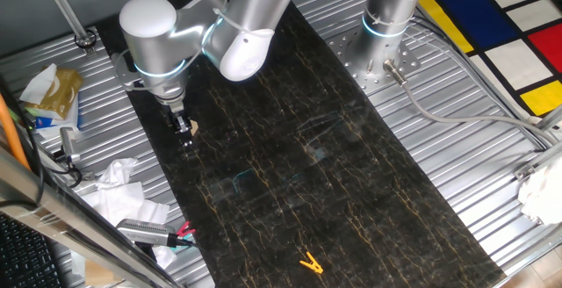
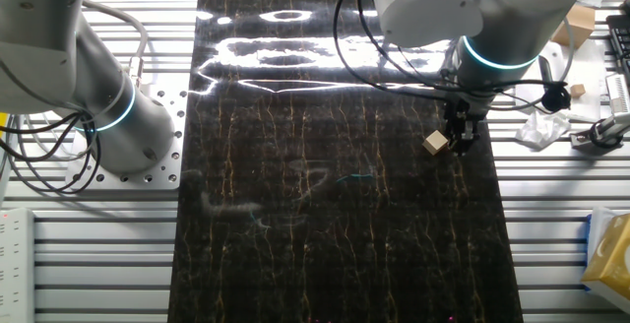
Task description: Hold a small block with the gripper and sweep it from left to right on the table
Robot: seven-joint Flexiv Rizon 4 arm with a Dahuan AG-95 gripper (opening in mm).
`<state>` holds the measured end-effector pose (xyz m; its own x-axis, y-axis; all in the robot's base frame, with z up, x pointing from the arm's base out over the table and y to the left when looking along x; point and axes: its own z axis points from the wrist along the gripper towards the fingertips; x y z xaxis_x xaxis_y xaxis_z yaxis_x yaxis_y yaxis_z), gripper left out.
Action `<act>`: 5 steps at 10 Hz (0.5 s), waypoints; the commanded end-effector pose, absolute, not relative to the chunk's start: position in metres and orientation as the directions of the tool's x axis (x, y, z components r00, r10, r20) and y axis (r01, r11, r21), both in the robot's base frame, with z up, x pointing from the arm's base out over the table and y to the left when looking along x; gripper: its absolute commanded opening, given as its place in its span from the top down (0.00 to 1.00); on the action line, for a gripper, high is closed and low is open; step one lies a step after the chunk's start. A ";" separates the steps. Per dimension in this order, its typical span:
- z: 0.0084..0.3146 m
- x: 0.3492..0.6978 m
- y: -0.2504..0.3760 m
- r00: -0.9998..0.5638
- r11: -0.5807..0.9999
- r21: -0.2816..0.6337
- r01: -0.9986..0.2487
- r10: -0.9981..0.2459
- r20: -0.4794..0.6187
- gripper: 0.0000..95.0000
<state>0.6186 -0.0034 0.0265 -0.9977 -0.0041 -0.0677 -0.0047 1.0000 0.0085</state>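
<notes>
The narrow black gripper (image 2: 461, 138) stood upright near one long edge of the glossy, gold-veined black table (image 2: 325, 244). A small tan wooden block (image 2: 436, 144) sat just beside its fingertips; they were not pinching it.

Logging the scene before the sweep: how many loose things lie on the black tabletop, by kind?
Wooden block: 1
Yellow clip: 1
Total: 2
</notes>
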 end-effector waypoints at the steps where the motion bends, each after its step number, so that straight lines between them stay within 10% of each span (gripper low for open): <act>1: 0.026 0.619 -0.003 -0.998 1.000 0.008 -0.013 -0.012 -0.069 0.60; 5: 0.026 0.619 -0.003 -0.997 1.000 0.007 -0.029 -0.029 -0.071 0.60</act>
